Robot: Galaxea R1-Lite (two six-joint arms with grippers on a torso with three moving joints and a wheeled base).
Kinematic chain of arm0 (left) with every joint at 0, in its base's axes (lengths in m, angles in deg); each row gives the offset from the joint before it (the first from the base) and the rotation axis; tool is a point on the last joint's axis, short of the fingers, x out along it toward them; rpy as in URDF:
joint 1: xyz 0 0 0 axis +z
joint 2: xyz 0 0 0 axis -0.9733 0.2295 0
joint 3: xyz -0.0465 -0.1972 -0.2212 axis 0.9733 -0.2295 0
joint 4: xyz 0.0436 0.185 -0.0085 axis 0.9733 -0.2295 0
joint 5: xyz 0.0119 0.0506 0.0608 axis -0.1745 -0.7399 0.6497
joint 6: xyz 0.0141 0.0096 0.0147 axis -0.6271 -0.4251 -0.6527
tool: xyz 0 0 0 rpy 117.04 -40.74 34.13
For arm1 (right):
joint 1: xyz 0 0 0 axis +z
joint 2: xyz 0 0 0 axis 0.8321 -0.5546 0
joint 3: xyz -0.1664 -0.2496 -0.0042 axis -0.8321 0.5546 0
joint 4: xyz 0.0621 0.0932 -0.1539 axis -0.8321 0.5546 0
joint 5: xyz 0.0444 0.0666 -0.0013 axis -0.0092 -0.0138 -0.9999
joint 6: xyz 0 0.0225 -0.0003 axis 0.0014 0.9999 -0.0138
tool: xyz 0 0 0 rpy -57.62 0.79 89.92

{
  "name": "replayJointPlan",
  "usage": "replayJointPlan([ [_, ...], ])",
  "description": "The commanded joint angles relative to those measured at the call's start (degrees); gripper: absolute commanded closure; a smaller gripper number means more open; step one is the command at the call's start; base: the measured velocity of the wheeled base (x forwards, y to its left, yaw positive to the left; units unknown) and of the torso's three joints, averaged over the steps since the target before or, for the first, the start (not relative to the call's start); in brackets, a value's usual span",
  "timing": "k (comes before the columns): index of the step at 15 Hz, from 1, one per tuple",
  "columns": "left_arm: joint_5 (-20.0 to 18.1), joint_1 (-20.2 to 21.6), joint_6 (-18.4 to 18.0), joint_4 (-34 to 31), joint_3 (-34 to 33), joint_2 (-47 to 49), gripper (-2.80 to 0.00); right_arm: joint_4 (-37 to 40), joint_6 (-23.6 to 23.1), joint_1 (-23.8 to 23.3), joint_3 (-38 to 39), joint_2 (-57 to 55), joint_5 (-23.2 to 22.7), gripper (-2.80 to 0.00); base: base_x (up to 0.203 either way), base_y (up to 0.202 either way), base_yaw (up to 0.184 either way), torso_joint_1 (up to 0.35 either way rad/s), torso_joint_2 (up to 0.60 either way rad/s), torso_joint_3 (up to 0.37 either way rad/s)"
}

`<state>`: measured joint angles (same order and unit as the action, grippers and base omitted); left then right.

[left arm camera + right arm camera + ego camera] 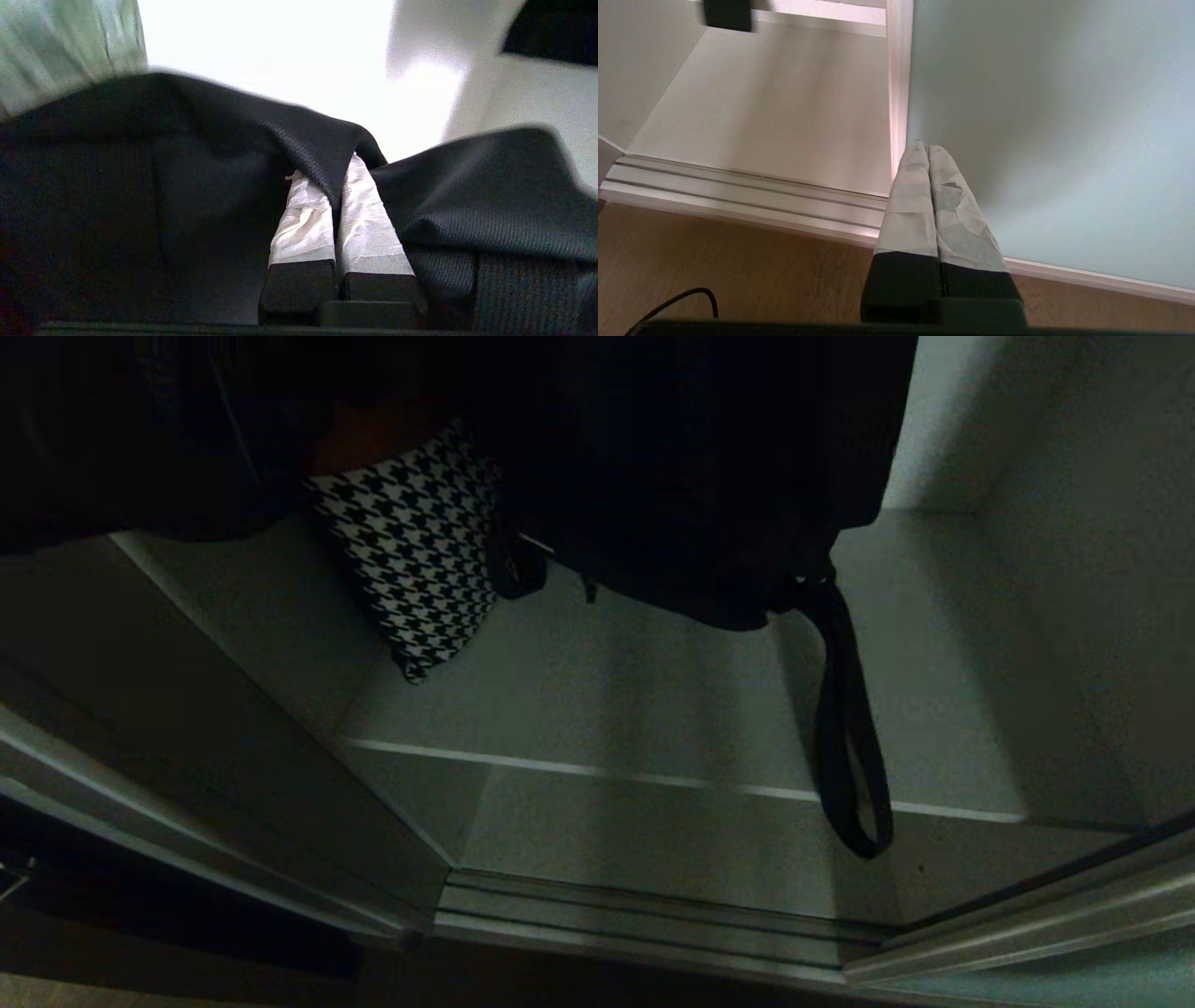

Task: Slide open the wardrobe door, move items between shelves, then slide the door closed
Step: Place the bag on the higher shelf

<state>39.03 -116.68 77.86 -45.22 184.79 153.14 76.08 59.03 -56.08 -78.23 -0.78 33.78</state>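
Note:
A soft black bag (691, 476) hangs above the pale shelf (607, 691), and its long strap loop (845, 728) dangles past the shelf's light front edge. In the left wrist view my left gripper (334, 179) is shut on a fold of the bag's black fabric (187, 186); the gripper itself does not show in the head view. A black-and-white houndstooth item (420, 551) leans on the shelf to the bag's left. The frosted teal sliding wardrobe door (1041, 116) stands slid aside. My right gripper (927, 148) is shut and empty, low in front of the door's frame.
The wardrobe's floor rail (738, 186) runs along the opening, with wooden floor (714, 261) and a black cable (682, 298) in front of it. A lower board (653, 840) lies under the shelf. The wardrobe's side wall (1074, 616) closes the right.

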Motion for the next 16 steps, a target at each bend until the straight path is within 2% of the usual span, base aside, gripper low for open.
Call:
replayJointPlan([
  [1,2.3,0.0,1.6,0.1,-0.1,3.2,0.0,0.0,0.0,0.0,0.0,0.1,0.0,0.0,0.0,0.0,0.0,0.0,0.0,0.0],
  [3,4.4,0.0,5.5,-0.2,-0.1,5.7,0.0,0.0,0.0,0.0,0.0,0.1,0.0,0.0,0.0,0.0,0.0,0.0,0.0,0.0],
  [8,4.7,0.0,8.1,-0.7,-0.1,9.8,0.0,-0.1,0.0,0.0,0.0,0.1,0.0,0.0,0.0,0.0,0.0,0.0,0.0,0.0],
  [12,6.5,0.0,8.9,-2.0,-0.1,10.8,0.0,-0.1,0.0,0.0,0.0,0.1,0.0,0.0,0.0,0.0,0.0,0.0,0.0,0.0],
  [16,6.8,0.0,11.7,-6.1,-0.1,12.7,0.0,-0.1,0.0,0.0,0.0,0.1,0.0,0.0,0.0,0.0,0.0,0.0,0.0,0.0],
])
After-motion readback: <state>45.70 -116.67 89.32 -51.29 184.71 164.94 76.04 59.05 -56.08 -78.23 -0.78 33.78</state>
